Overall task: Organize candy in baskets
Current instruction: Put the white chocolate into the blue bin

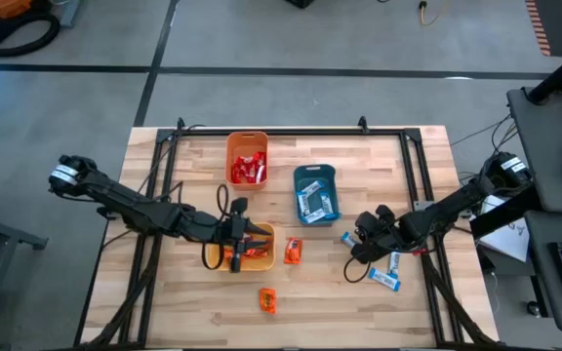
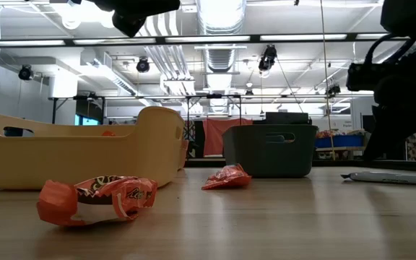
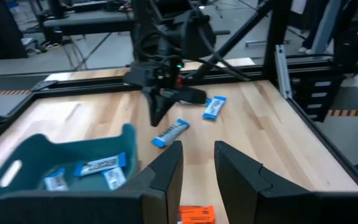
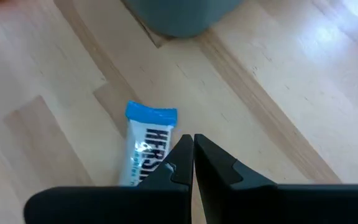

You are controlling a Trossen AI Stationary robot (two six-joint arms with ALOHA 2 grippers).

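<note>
Table point(image 1: 193, 312): you see a light wooden top with a black frame along its edges; both arms reach in over it.
Left arm: it comes in from 9 o'clock, and the left gripper point(image 1: 236, 255) is over the yellow basket. In the left wrist view you see its fingers point(image 3: 166, 171) apart, with nothing between them.
Right arm: it comes in from 3 o'clock, and the right gripper point(image 1: 356, 259) is at about 4 o'clock from the table centre. In the right wrist view its jaws are pressed together, with nothing between them, just above a blue-and-white candy bar point(image 4: 146, 142).
Yellow basket point(image 1: 266, 259): it is near the centre, a little toward 8 o'clock, with orange candy inside.
Teal basket point(image 1: 316, 172): it is at 1 o'clock from the centre and holds several blue-and-white bars point(image 1: 314, 203).
Orange basket point(image 1: 246, 139): it is at 11 o'clock and holds red candy point(image 1: 247, 169).
Loose blue bars: one point(image 1: 386, 281) lies at 5 o'clock from the right gripper, another point(image 1: 395, 261) beside the arm, and one point(image 1: 345, 238) just at 8 o'clock from it.
Loose orange candy: one point(image 1: 292, 252) lies just beside the yellow basket at its 3 o'clock; another point(image 1: 267, 299) is near the 6 o'clock edge.
</note>
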